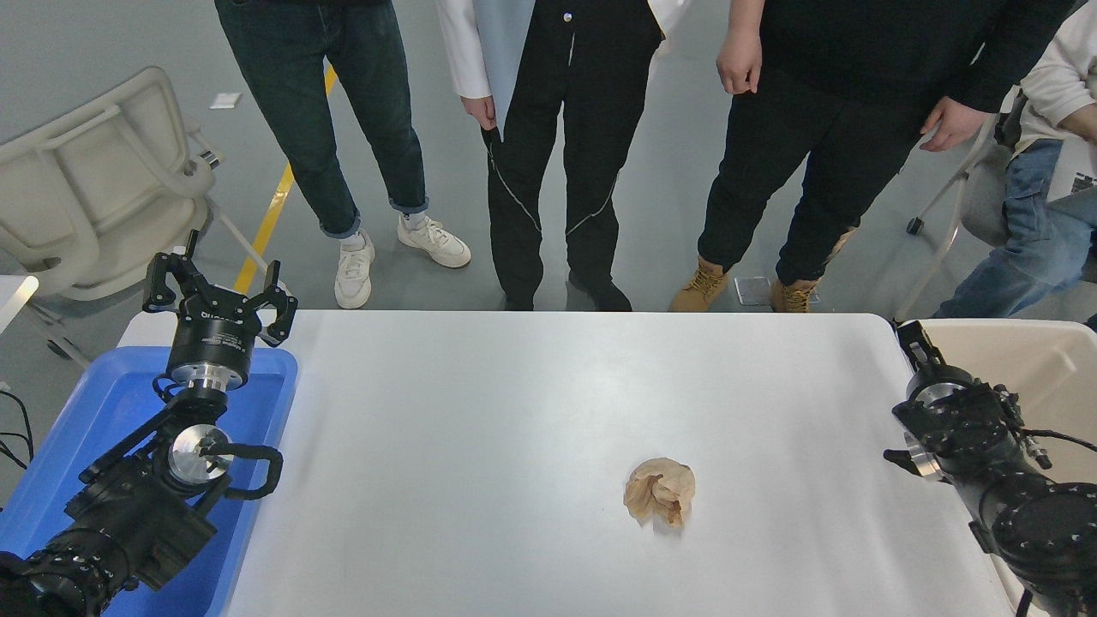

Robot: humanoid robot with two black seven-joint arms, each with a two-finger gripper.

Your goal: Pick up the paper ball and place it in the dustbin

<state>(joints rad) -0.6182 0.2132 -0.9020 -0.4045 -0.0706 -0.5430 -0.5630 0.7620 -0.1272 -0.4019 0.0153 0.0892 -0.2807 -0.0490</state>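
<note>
While my right arm hangs at the table's right edge, the paper ball [659, 492] lies alone on the smooth white table [514, 411], right of centre and toward the near side. It is a wrinkly wad of tan-brown paper, irregular in its folds, with a small shadow under it. My right gripper [915, 341] points away over the corner of the dustbin [1037, 360], a beige plastic bin with a thick rounded rim standing just beside the table's right end; whether its jaws are parted or closed I cannot tell from this angle. The wad is well apart from both that gripper and the bin. My left gripper [218, 283] sits parked at the lower left above a shallow blue plastic tray [86, 420], its black jaws spread wide with nothing between them. Several people stand at the far side of the table, and a pale plastic chair [103, 180] stands on the grey floor at upper left.
</note>
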